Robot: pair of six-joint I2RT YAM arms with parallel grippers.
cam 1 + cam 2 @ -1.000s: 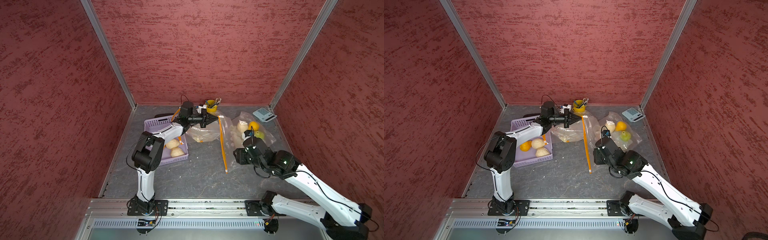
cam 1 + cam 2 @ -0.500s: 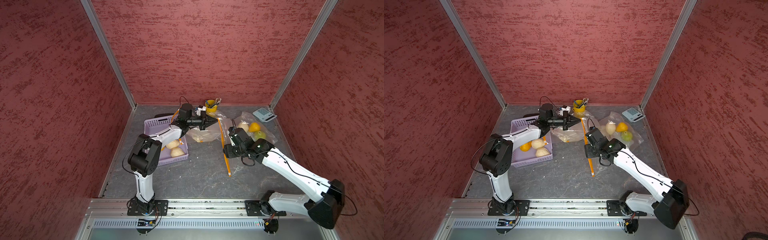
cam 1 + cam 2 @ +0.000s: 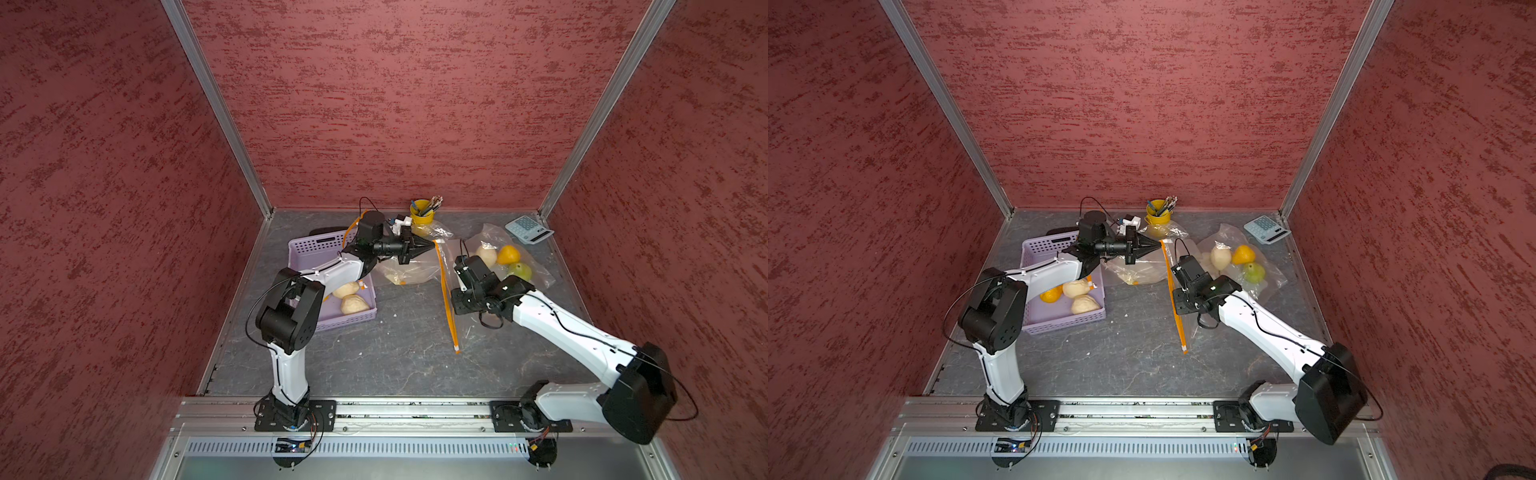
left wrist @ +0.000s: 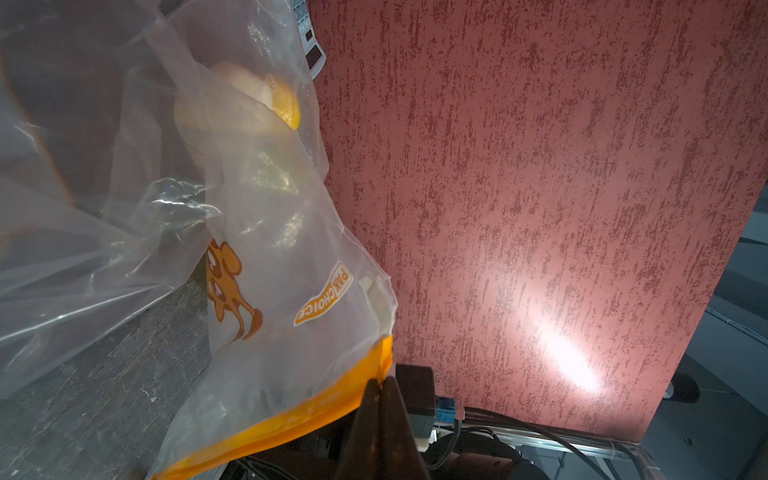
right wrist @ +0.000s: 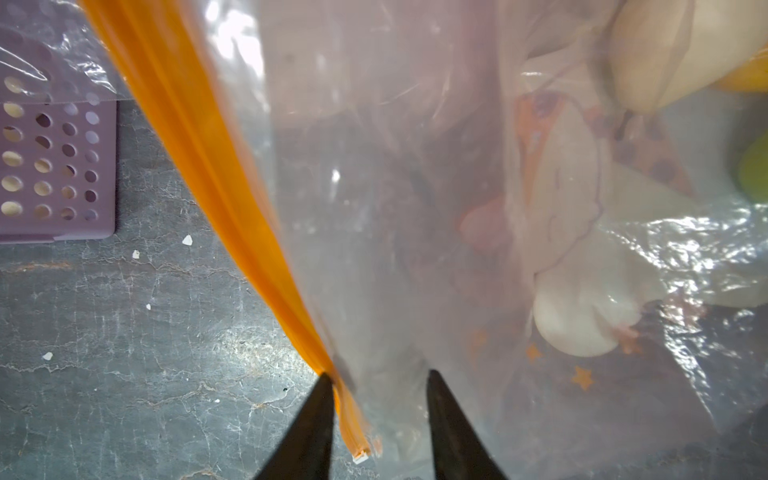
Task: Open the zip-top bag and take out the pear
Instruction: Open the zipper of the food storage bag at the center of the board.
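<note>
The clear zip-top bag (image 3: 540, 277) with its orange zip strip (image 3: 446, 291) lies at the back right. Inside it are a green pear (image 3: 520, 271), a pale fruit (image 3: 486, 254) and an orange-yellow fruit (image 3: 508, 254). My left gripper (image 3: 430, 242) is shut on the far end of the zip strip (image 4: 291, 419) and holds that corner up off the table. My right gripper (image 5: 379, 374) stands open low over the table, its jaws at the strip's (image 5: 216, 174) middle, which touches one finger. In both top views its fingers are hidden under the wrist (image 3: 1187, 291).
A second clear bag (image 3: 409, 270) lies below my left gripper. A purple basket (image 3: 316, 245) with pale fruits and an orange stands at the left. A yellow pen cup (image 3: 422, 212) and a calculator (image 3: 528, 228) sit by the back wall.
My right arm has come down and a little left to the zip strip, and its jaws have narrowed around it. My left gripper has kept its hold on the strip's far end.
</note>
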